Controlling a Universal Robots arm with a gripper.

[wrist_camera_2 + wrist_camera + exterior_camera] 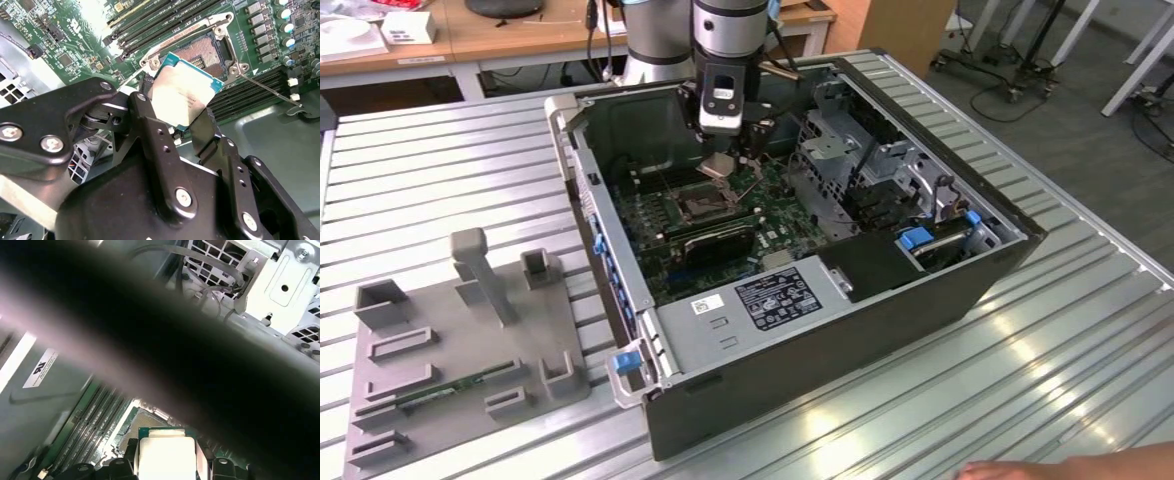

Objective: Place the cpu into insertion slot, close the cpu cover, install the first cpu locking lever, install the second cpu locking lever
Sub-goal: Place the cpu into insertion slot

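Cpu (185, 95) in pinch of end effector (177, 114), near insertion slot (201, 52) inside computer case (881, 330).

Bright even light; glare on circuit board (65, 40); first wrist view dark, perhaps shadow

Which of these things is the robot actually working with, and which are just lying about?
Job in hand: the cpu, gripped by the tool; the insertion slot, uncovered; a thin locking lever beside it.
Lying about: memory slots; grey holder tray beside the computer case; a hand at the table edge.
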